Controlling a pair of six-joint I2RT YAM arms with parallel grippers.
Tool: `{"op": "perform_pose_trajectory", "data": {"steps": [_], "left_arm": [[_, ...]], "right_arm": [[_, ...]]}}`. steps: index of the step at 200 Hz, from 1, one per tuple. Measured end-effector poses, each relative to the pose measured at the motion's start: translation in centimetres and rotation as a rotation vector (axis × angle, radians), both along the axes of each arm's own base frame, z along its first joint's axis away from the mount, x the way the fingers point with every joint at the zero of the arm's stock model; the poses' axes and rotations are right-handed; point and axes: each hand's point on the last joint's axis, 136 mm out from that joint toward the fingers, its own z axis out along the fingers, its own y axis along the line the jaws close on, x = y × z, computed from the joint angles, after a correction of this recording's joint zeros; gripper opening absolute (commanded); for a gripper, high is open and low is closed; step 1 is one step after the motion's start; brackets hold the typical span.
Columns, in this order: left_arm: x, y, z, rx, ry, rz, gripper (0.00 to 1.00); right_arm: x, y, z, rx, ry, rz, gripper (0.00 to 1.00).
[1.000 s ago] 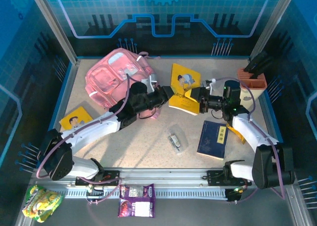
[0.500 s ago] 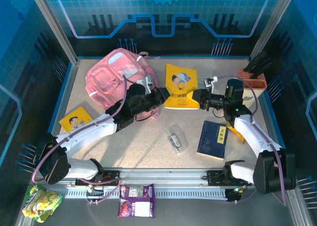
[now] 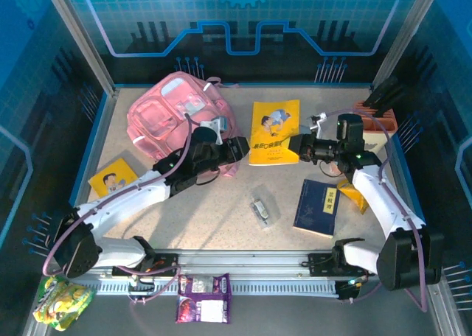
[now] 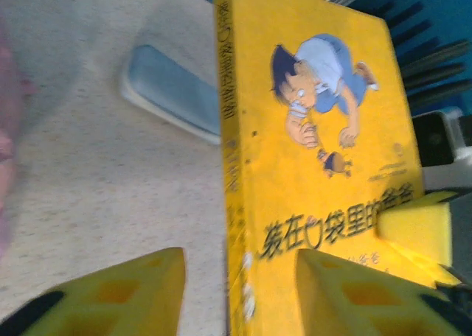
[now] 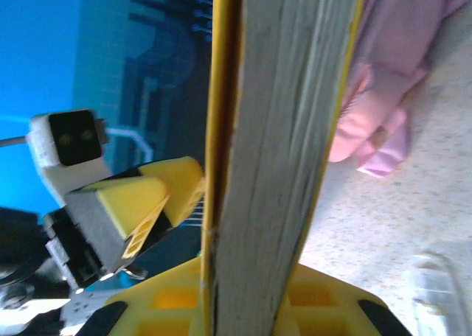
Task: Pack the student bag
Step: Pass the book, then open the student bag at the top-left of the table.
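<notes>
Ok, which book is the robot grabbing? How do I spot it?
Find the big soft pink fabric backpack at the back left. Right of it a yellow paperback book with a cartoon boy sits in the right pincer. A smaller yellow book lies loose by the left edge.

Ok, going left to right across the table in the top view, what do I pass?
small yellow book → student bag → large yellow book → dark blue book → orange holder
</notes>
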Motion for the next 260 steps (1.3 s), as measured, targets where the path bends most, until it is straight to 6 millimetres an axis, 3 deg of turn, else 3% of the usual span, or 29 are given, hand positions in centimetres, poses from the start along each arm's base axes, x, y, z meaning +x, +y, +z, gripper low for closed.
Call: {"op": "perform_pose_trajectory", "data": {"steps": [53, 108, 155, 216, 260], "left_arm": [[0.6, 3.6, -1.1, 0.437, -0.108, -0.04, 0.63], [3.1, 5.8, -7.4, 0.783, -0.044, -0.128, 0.72], [4.4, 6.2, -11.1, 0.931, -0.004, -0.214, 0.76], [6.7, 7.9, -13.4, 1.005, 0.04, -0.215, 0.7], [8.7, 10.1, -13.4, 1.003, 0.068, -0.155, 0.71]], "right_arm": [[-0.5, -1.4, -2.7, -0.146, 0.03, -0.042, 0.0], [-0.6, -1.9, -4.2, -0.213, 0.044, -0.048, 0.0], [-0.4, -2.2, -5.1, -0.236, 0.062, -0.052, 0.0], [0.0, -2.1, -5.7, -0.238, 0.079, -0.051, 0.0], [0.3, -2.1, -5.6, -0.231, 0.075, -0.057, 0.0]]}}
